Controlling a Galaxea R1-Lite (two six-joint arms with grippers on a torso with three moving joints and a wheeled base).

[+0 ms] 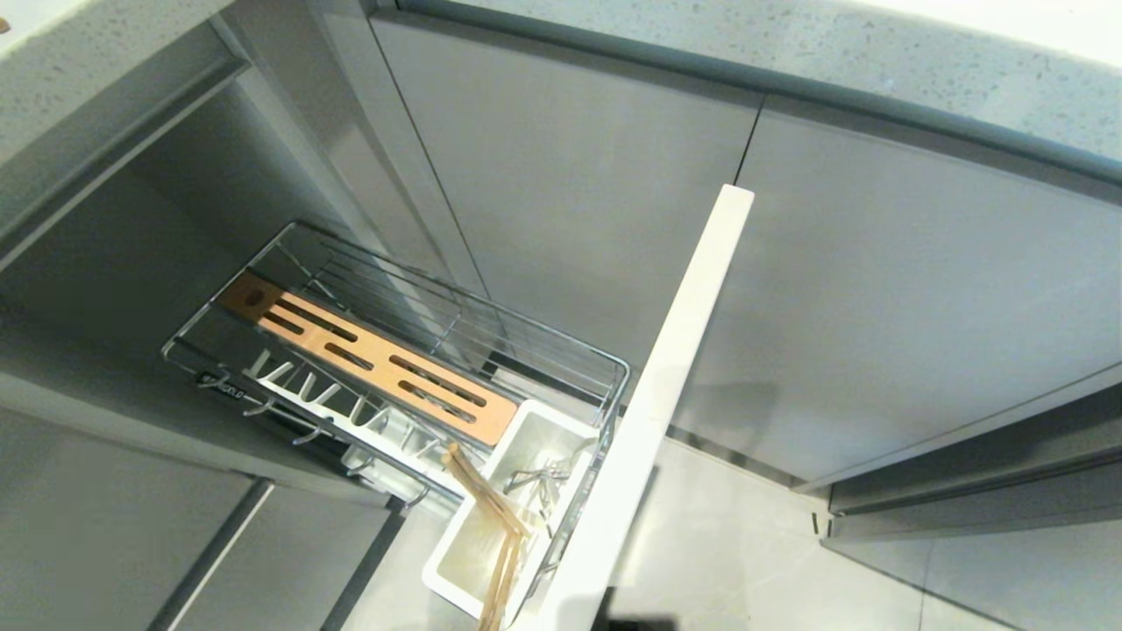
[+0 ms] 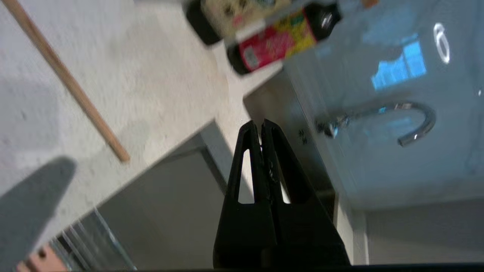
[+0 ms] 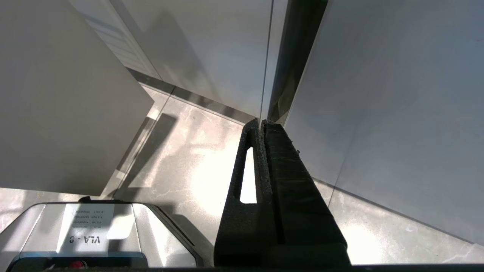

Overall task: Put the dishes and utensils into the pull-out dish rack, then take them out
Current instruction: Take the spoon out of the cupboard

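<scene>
The rack (image 1: 561, 346) stands pulled out from the cabinet, a chrome wire basket with a slotted orange-brown board (image 1: 368, 355), white prongs (image 1: 337, 405) and a white tub (image 1: 552, 429) behind the pale front panel (image 1: 675, 377). Chopsticks (image 1: 495, 535) lean in the tub beside a metal utensil (image 1: 539, 478). One more chopstick (image 2: 68, 81) lies on the tabletop.

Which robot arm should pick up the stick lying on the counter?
Probably the left. The left gripper, shut and empty, is up by the countertop where one chopstick lies. The right gripper, also shut, hangs low over the floor, by the cabinet doors.
</scene>
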